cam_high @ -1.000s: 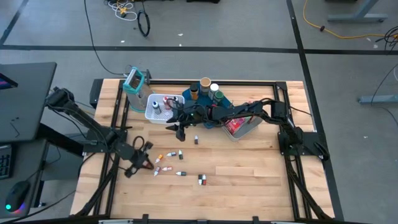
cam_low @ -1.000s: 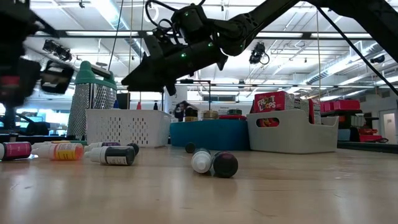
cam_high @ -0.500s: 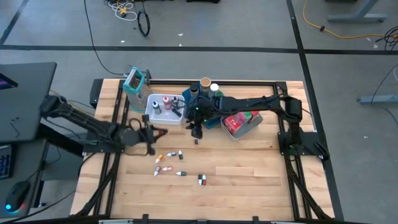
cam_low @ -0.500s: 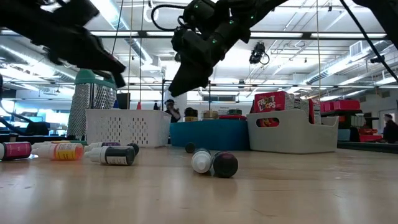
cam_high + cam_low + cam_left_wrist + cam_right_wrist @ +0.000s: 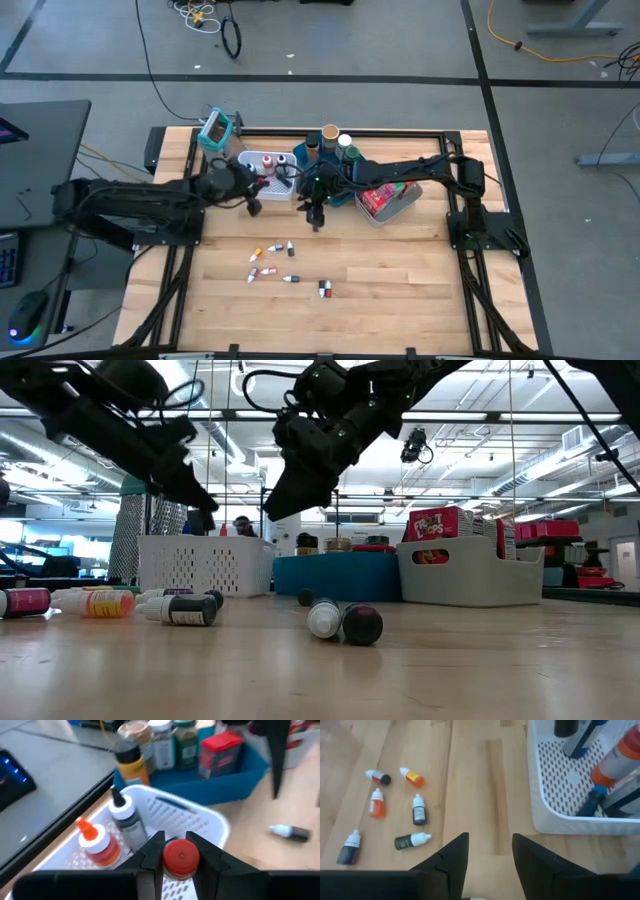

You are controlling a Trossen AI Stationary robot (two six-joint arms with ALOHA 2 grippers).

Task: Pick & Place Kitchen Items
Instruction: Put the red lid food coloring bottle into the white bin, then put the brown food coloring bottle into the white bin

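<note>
One red-capped bottle (image 5: 180, 857) sits clenched between the left hand (image 5: 178, 854) fingers — above the white basket (image 5: 210, 822).

A: Where is the left arm?

B: It stretches low from the table's left side toward the back, its wrist raised. The left gripper (image 5: 181, 856) has its two dark fingers (image 5: 153, 851) closed on a red-capped bottle (image 5: 180, 857), held off the table.

A: And the right arm?

B: It reaches in from the right, across to the table's middle, elbow high. The right gripper (image 5: 490, 851) points down above the tabletop, jaws apart, nothing between them.
</note>
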